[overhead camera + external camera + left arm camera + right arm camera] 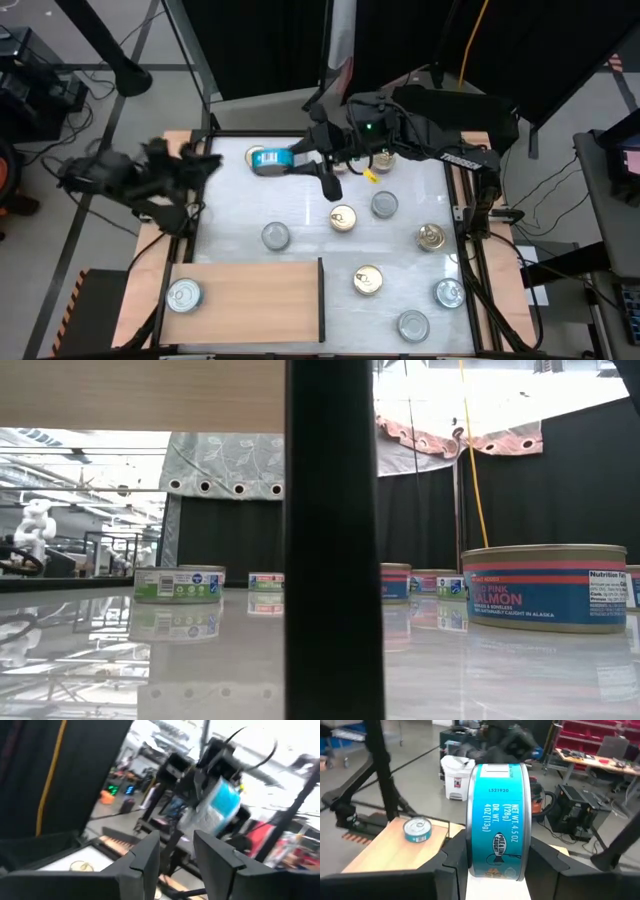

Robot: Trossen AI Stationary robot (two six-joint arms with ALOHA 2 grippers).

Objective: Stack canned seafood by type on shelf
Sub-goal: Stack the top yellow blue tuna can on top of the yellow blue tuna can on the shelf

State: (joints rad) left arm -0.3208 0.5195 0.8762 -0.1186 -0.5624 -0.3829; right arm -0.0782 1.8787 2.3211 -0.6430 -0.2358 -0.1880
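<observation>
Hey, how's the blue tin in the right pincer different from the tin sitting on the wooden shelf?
The held tin is clamped in the right pincer, off the table; the shelf tin rests on the shelf, untouched. The held tin is turned on edge, its blue label showing; the shelf tin lies flat, silver lid up. The held tin is over the table's far side; the shelf tin sits at the shelf's left end. Both are small round tins with blue labels.
</observation>
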